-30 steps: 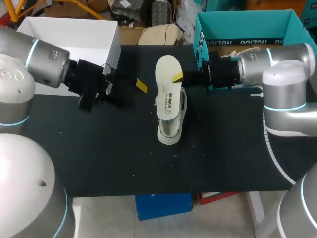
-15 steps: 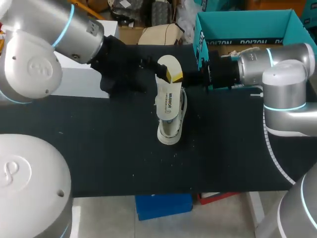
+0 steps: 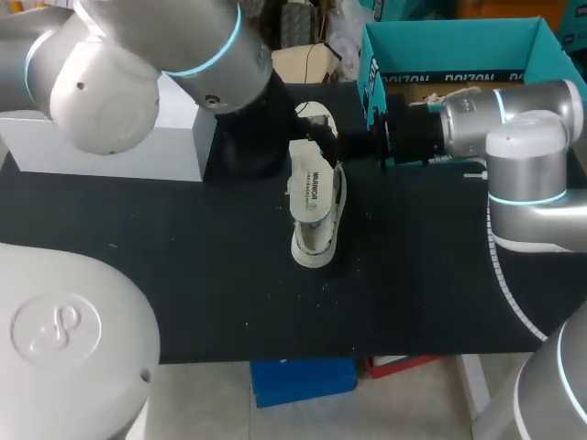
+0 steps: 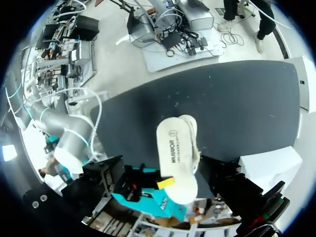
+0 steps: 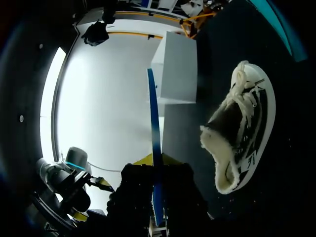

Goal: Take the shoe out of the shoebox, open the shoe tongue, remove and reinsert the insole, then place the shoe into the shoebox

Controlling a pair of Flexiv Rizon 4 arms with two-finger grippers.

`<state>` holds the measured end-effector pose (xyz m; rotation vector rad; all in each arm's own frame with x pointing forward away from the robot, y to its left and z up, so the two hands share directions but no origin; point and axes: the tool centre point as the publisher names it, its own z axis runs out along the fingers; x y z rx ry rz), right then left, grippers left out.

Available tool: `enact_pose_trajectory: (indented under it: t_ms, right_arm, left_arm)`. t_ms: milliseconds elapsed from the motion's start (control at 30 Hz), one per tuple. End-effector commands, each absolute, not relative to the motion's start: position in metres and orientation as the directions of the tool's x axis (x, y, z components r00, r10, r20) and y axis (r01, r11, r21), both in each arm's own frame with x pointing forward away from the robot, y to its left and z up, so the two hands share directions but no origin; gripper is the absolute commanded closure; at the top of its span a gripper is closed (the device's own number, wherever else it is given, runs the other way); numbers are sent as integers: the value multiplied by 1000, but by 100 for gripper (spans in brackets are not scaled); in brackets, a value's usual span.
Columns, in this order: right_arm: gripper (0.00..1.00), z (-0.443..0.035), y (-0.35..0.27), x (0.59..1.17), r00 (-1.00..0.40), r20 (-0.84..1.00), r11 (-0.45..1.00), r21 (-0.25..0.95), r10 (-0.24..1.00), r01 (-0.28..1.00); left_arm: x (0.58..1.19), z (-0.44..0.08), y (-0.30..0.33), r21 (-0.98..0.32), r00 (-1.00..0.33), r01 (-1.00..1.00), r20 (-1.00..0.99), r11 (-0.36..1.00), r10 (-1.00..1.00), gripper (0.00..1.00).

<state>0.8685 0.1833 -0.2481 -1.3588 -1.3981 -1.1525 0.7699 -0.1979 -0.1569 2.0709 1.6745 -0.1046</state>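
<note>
A white shoe (image 3: 315,231) stands on the black table, heel toward the front edge. Over it hangs the white insole (image 3: 312,188), its far end pinched by my right gripper (image 3: 335,142), which comes in from the right. In the right wrist view the insole (image 5: 154,133) shows edge-on as a thin blue strip between the yellow tips, with the fleece-lined shoe (image 5: 242,128) beside it. My left arm (image 3: 211,55) reaches over to the insole's far end. In the left wrist view its gripper (image 4: 165,177) stands wide open, one finger on each side of the insole (image 4: 177,155).
The teal shoebox (image 3: 459,46) sits at the back right behind my right arm. A white box (image 3: 110,142) stands at the back left, partly under my left arm. Bare black table lies in front of the shoe.
My left arm swung from the left side across to the middle and now covers the insole's far end. My right gripper, the insole and the shoe stayed put.
</note>
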Motion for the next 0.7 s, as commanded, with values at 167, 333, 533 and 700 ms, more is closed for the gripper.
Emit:
enact_pose_trajectory:
  t_ms: [167, 333, 533, 700]
  right_arm:
    - [100, -248, 184, 868, -49, 975, -17, 54, 217, 998]
    - [100, -248, 184, 868, -49, 975, -17, 54, 217, 998]
    - [100, -248, 184, 868, -49, 975, -17, 54, 217, 998]
    - [100, -248, 184, 868, -49, 975, -17, 54, 217, 998]
  left_arm:
    - [769, -155, -197, 301, 133, 949, -125, -91, 983, 0]
    - [770, -156, -196, 278, 101, 960, -201, -42, 974, 0]
    - [772, -157, -200, 244, 90, 969, -229, -32, 969, 0]
    - [773, -158, -201, 218, 90, 975, -246, -35, 965, 0]
